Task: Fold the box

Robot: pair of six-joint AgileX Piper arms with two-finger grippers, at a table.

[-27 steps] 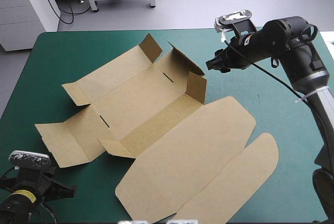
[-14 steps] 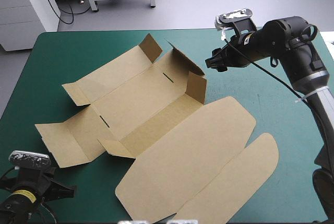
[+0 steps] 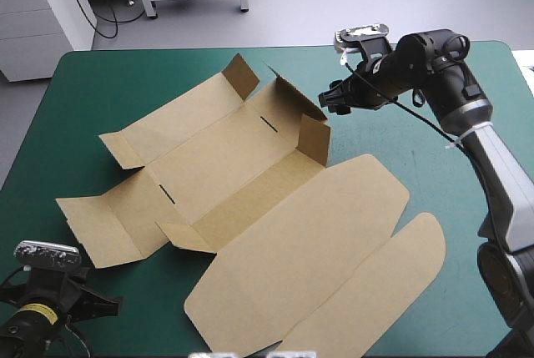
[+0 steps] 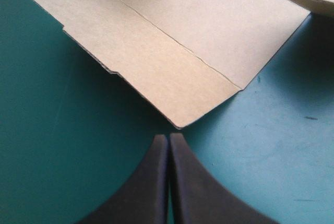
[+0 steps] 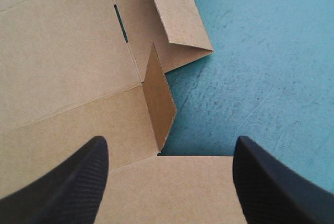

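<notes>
High view first: the box [image 3: 275, 233] is opened out across the middle of the teal-green cover [image 3: 100, 83]. Most of it lies flat, with the long rounded lid panels toward the table's near right and a few short flaps standing up at the far end. The right gripper [image 3: 332, 101] hangs over the box's far right corner, just beside a raised flap [image 3: 314, 137]. The left gripper [image 3: 104, 304] sits down at the table's near left corner, off the board but near its closest panel. Neither claw's state can be read from up here.

Left wrist view: the two black fingers [image 4: 151, 182] are pressed together into one pointed arch with nothing between them. The corner of a creased panel of the box [image 4: 172, 51] lies just ahead of the tips, close but not touching, with bare cover [image 4: 52, 156] on both sides.

Right wrist view: the black fingers [image 5: 73, 182] stand wide apart and hold nothing. The board [image 5: 62, 51] spreads out under and ahead of them, and one small flap [image 5: 159, 104] stands upright between the fingers — right at the sheet's edge, where it meets the cover [image 5: 261, 51].
</notes>
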